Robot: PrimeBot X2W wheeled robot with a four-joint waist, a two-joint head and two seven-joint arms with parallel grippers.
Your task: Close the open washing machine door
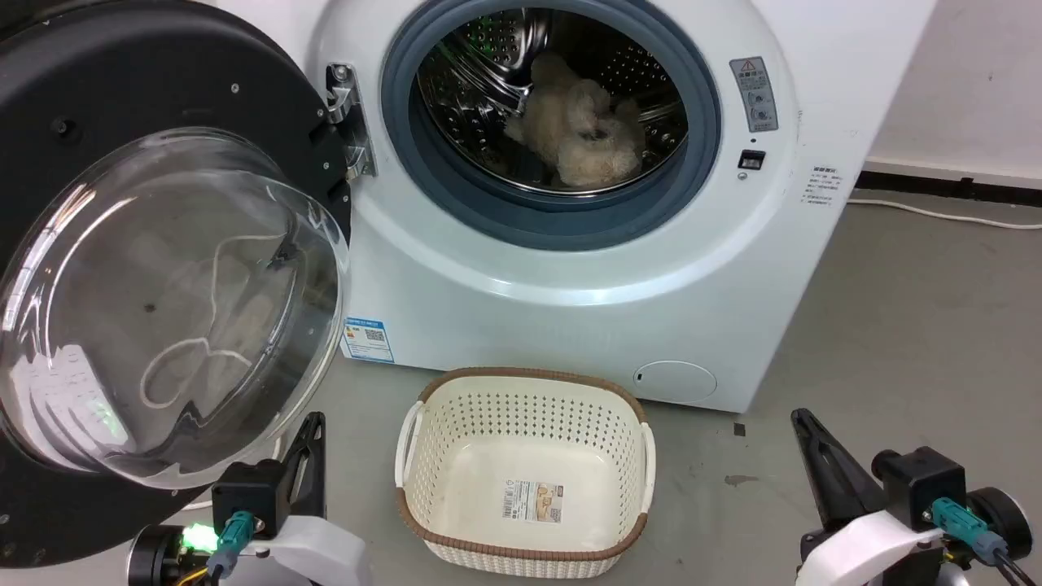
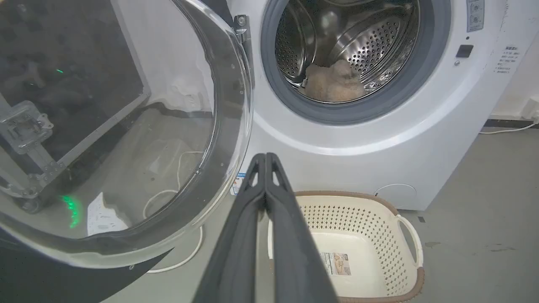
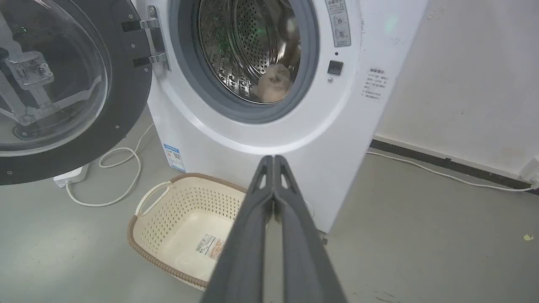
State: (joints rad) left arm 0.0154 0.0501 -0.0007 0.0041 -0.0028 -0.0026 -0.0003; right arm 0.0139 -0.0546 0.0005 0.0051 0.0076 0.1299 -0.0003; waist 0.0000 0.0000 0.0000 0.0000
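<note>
The washing machine door (image 1: 122, 106) stands swung wide open on the left, its black ring around a bulging clear glass bowl (image 1: 163, 309), held by a metal hinge (image 1: 348, 122). The same door (image 2: 126, 126) (image 3: 63, 84) shows in both wrist views. The white washing machine (image 1: 570, 268) has its drum opening uncovered, with a beige fluffy item (image 1: 578, 130) inside. My left gripper (image 1: 313, 427) sits shut just below the door's lower edge, apart from it. My right gripper (image 1: 802, 419) is shut low at the right, holding nothing. Each wrist view shows its gripper (image 2: 266, 156) (image 3: 273, 159) with fingers pressed together.
A cream perforated basket (image 1: 423, 456) with a brown rim stands on the grey floor in front of the machine, between my arms. A white cable (image 3: 122, 168) and power strip lie on the floor under the door. A wall (image 1: 977, 81) and baseboard run at the right.
</note>
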